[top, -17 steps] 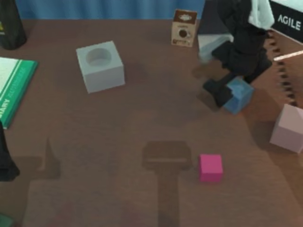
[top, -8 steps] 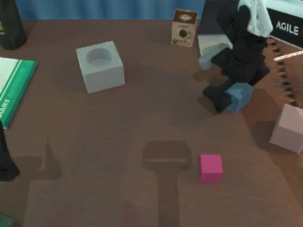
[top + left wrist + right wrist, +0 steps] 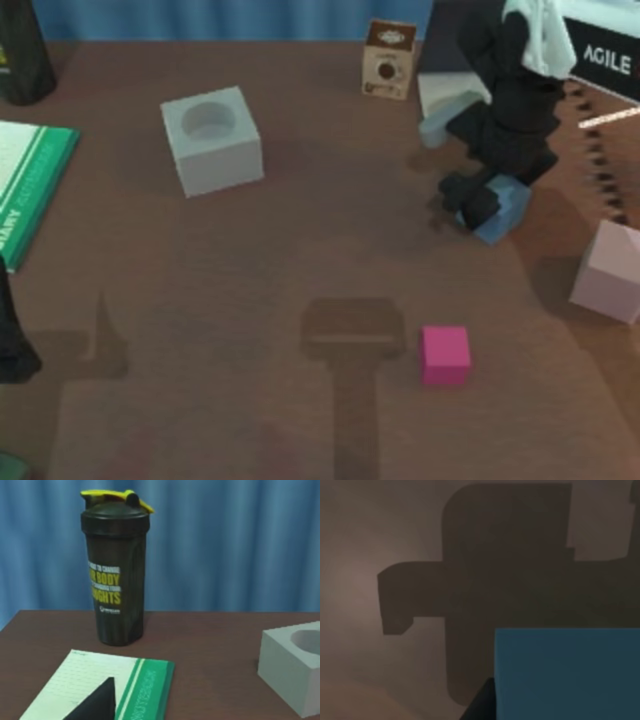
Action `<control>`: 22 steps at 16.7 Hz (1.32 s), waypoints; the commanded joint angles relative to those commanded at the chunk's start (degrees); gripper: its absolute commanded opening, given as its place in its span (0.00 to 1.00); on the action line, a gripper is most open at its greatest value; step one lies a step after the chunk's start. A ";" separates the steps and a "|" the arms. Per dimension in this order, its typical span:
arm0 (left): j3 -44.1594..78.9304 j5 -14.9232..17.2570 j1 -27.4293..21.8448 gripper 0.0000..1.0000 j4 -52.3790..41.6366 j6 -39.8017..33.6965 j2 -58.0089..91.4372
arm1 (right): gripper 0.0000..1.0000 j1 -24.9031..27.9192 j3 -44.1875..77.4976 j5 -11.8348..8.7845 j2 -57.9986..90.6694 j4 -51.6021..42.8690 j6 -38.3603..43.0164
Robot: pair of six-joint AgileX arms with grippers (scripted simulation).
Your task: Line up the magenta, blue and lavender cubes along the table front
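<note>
Risk: right tool [image 3: 480,203] pinching the blue cube [image 3: 507,212] off-centre; cube could twist loose and tumble onto the worktop [image 3: 300,250].

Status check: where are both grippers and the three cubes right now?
Right gripper on blue cube, grip unclear. Left gripper not visible. Magenta cube, lavender cube untouched.

Upper right of the top view: matte black, blocky right arm [image 3: 505,120] with a white upper casing and white "AGILE" lettering on a black panel beside it.
</note>
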 joint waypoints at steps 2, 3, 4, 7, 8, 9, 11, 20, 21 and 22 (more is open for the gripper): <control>0.00 0.00 0.00 1.00 0.00 0.00 0.00 | 0.10 0.00 0.00 0.00 0.00 0.00 0.00; 0.00 0.00 0.00 1.00 0.00 0.00 0.00 | 0.02 0.00 0.00 0.00 0.00 0.00 0.00; 0.00 0.00 0.00 1.00 0.00 0.00 0.00 | 0.00 0.00 0.00 0.00 0.00 0.00 0.00; 0.00 0.00 0.00 1.00 0.00 0.00 0.00 | 0.00 0.00 0.00 0.00 0.00 0.00 0.00; 0.00 0.00 0.00 1.00 0.00 0.00 0.00 | 0.00 0.00 0.00 0.00 0.00 0.00 0.00; 0.00 0.00 0.00 1.00 0.00 0.00 0.00 | 0.00 0.00 0.00 0.00 0.00 0.00 0.00; 0.00 0.00 0.00 1.00 0.00 0.00 0.00 | 0.00 0.00 0.00 0.00 0.00 0.00 0.00; 0.00 0.00 0.00 1.00 0.00 0.00 0.00 | 0.00 0.68 10.71 -0.46 -2.38 -12.55 0.10; 0.00 0.00 0.00 1.00 0.00 0.00 0.00 | 0.00 0.66 11.98 -0.42 -2.63 -13.94 0.17; 0.00 0.00 0.00 1.00 0.00 0.00 0.00 | 0.00 0.64 12.78 -0.41 -2.83 -14.75 0.21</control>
